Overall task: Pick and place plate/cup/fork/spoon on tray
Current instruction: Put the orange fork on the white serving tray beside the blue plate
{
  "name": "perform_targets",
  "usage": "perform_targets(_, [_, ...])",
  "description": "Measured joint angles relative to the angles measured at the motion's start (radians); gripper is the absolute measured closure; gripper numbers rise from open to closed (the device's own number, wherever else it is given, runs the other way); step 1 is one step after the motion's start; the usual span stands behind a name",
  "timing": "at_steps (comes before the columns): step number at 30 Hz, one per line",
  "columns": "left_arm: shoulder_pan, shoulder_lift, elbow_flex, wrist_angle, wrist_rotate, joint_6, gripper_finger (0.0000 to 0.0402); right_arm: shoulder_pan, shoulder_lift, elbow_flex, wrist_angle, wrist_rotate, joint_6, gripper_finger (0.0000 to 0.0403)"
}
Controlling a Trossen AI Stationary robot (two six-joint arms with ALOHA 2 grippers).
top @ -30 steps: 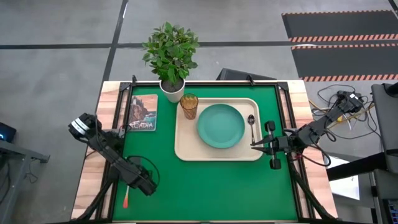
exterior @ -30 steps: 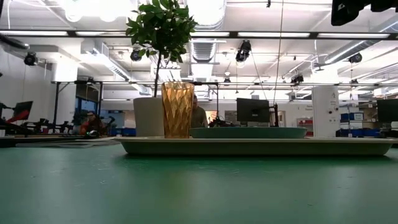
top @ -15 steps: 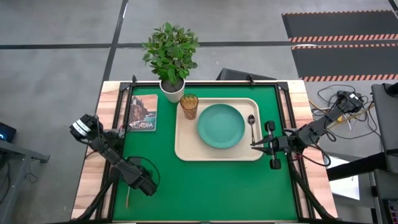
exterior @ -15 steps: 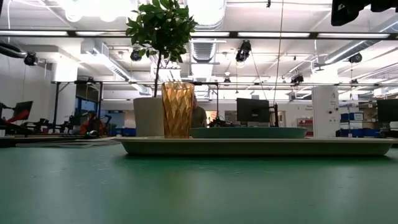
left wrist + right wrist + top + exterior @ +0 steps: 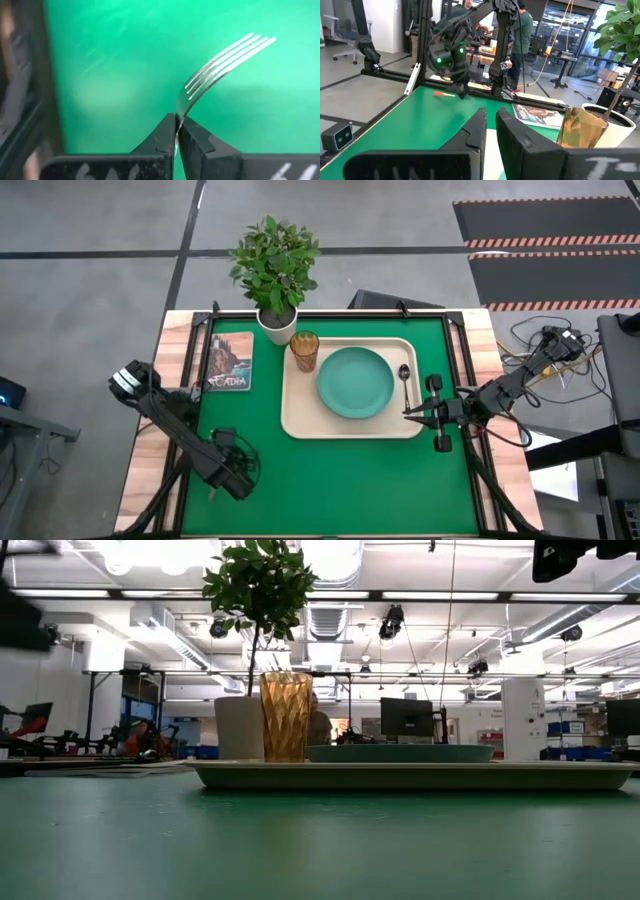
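The fork is in my left gripper, which is shut on it over the green mat near the table's near left corner. Its orange handle shows in the right wrist view. The teal plate, the amber cup and the silver spoon rest on the cream tray. My right gripper is shut and empty, with only a slit between the fingers. It waits at the tray's right rim, just near of the spoon. My left gripper pinches the fork's metal neck, just behind the tines, between its two fingertips. The fingers come from above and lie across the fork. The tines stick out level past the fingers, and the fork seems to hang a little above the mat.
A white pot with a leafy plant stands at the far edge beside the tray's far left corner. A picture book lies on the mat left of the tray. Bare green mat stretches along the near side.
My left gripper has turned over the near left part of the mat with the fork. The fork's orange handle, which showed beside the gripper toward the near edge, is now almost hidden under the gripper in the high view.
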Motion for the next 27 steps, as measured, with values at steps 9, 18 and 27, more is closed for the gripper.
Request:
perform_targets(9, [0.019, -0.016, 0.155, 0.023, -0.589, 0.265, 0.0401, 0.0, 0.002, 0.0, 0.001, 0.0, -0.012, 0.0371])
perform_targets(18, [0.106, -0.034, 0.21, 0.382, -0.78, 0.793, 0.0401, 0.0, 0.002, 0.0, 0.004, 0.0, -0.015, 0.0371])
perform_targets(27, [0.222, -0.057, 0.205, 0.914, -0.791, 1.427, 0.0401, -0.002, 0.002, 0.0, 0.009, -0.001, 0.007, 0.0371])
